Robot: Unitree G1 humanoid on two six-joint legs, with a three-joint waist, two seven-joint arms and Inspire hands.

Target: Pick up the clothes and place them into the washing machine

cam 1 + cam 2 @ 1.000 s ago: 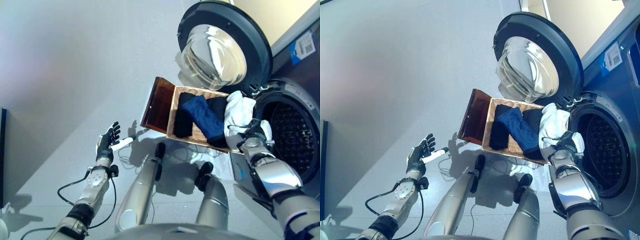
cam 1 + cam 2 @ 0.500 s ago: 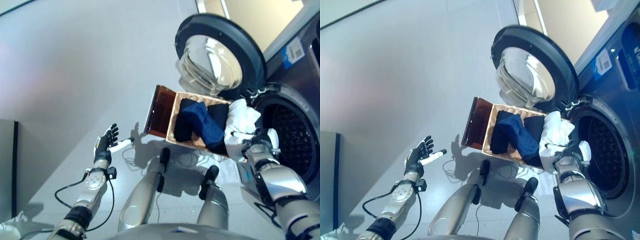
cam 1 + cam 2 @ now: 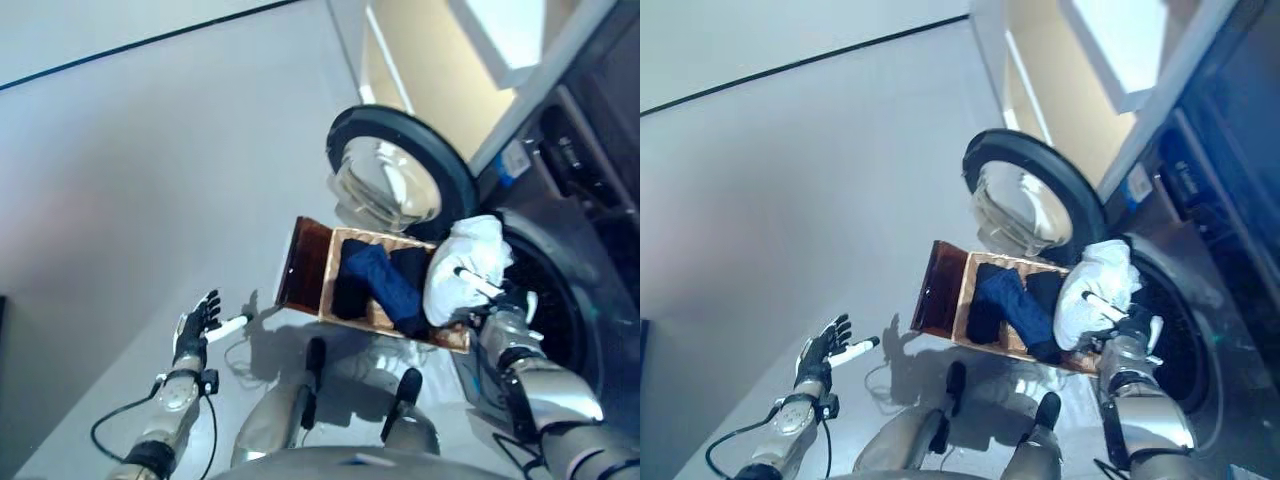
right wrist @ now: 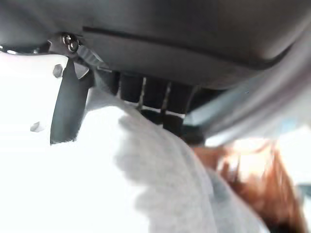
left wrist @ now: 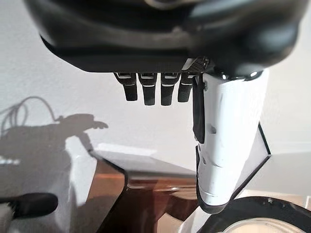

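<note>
A wicker basket [image 3: 341, 238] on a dark brown box [image 3: 304, 262] holds a blue garment [image 3: 385, 282] and black clothes [image 3: 350, 290]. My right hand [image 3: 497, 300] is shut on a white garment [image 3: 460, 266] and holds it up at the basket's right end, by the mouth of the washing machine drum [image 3: 555, 300]. The white garment [image 4: 82, 194] also shows in the right wrist view, with my fingers [image 4: 155, 102] curled into it. My left hand [image 3: 195, 327] is open and empty over the floor, left of the box.
The washing machine's round door [image 3: 400, 180] stands open behind the basket. The machine's dark front [image 3: 590, 190] rises at the right. Grey floor [image 3: 140, 200] spreads to the left.
The camera has tilted, so the whole scene has shifted. My right hand has lifted the white garment higher off the basket's right end, toward the drum. My left hand stays open.
</note>
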